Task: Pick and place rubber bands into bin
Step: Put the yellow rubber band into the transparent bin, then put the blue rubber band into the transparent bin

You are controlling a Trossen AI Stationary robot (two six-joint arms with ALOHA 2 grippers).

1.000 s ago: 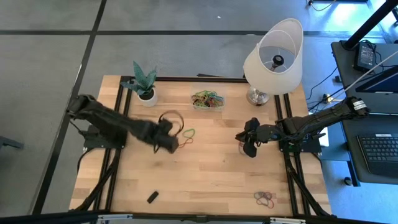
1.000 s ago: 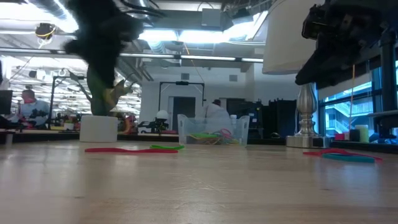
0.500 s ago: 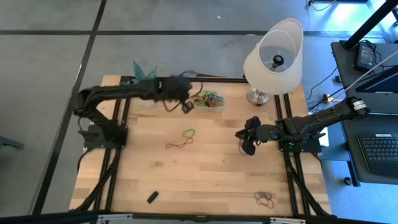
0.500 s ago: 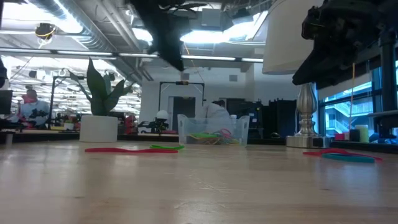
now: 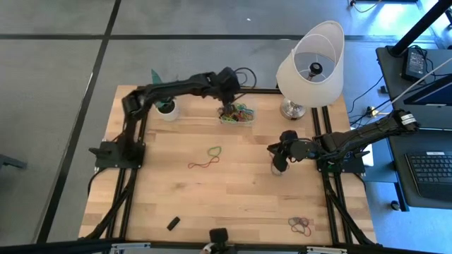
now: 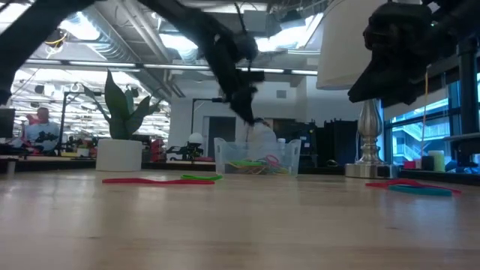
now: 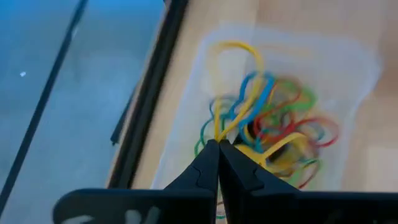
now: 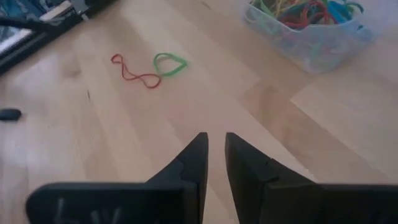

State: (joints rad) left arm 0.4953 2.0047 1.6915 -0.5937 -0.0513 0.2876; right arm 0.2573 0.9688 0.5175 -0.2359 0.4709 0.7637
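Bin [image 5: 236, 115]: rear desk [image 5: 240, 204] edge, holding rubber bands [image 7: 273, 124]. Left gripper [image 7: 219, 144]: over bin, pinched onto 1 yellow band. Right gripper [image 8: 212, 138]: mid-desk, narrow gap, empty. 2 loose bands [image 5: 206, 158] on desk centre.

From overhead we look straight down on the whole tabletop [image 5: 233, 197]. Down low we sit at surface level, facing across into the room. The left wrist camera hangs close above the bin [image 7: 348, 81], looking down past its claw [image 7: 218, 144]. The right wrist camera looks forward across the wood from farther off. All four views share the bin.
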